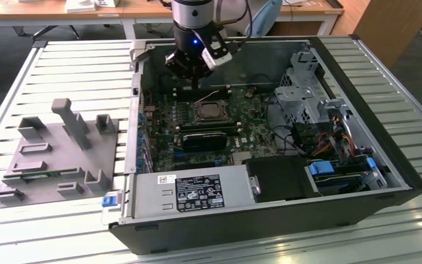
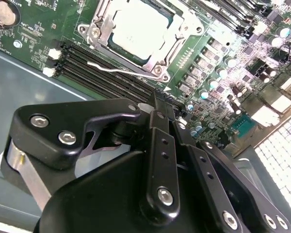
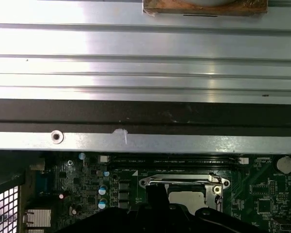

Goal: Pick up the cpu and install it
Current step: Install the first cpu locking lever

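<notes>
In the exterior view you see the whole workspace: an open computer case lying on a slatted metal table, with a grey plastic fixture on the table at the exterior view's left of the case. The arm comes down over the far part of the case, and the gripper hangs above the motherboard, just beyond the socket frame. The cpu sits inside that frame, near the middle of the board, with the gripper apart from it. The second wrist view gives you what the exterior view cannot: the cpu close up, its pale metal top lying flat in the frame, with a thin wire lever running along the near side and the dark memory slots beside it. The black gripper body fills the foreground there. In the first wrist view you see the bright table slats, the case wall, and below it the socket with the cpu partly hidden by the gripper. The fingers appear drawn close together, with nothing held between them and nothing touched.
</notes>
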`<state>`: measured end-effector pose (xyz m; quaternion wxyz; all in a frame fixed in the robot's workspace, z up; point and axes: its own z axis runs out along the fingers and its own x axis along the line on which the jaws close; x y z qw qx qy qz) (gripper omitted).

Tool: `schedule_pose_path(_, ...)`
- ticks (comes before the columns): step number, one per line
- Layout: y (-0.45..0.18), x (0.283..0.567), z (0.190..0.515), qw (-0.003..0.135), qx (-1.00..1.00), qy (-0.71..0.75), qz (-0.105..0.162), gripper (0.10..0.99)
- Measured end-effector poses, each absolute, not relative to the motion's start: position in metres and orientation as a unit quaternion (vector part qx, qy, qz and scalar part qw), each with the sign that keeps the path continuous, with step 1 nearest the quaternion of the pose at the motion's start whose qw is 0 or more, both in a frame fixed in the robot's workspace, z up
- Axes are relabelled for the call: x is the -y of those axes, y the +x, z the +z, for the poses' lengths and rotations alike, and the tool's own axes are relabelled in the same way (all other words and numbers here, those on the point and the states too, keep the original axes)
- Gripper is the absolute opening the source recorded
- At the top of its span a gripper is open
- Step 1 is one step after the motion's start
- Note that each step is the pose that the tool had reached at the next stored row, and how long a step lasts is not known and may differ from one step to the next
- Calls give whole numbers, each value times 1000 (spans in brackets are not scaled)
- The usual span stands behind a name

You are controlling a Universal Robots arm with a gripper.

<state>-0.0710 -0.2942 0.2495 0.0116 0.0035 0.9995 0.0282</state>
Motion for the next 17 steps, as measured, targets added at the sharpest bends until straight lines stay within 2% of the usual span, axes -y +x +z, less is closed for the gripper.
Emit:
schedule_pose_path(3,-70,294,249,12,-999,3,34,106)
schedule_pose_path(8,-70,295,249,11,-998,4,69,106)
schedule_pose_path(17,-62,298,247,11,-997,4,71,106)
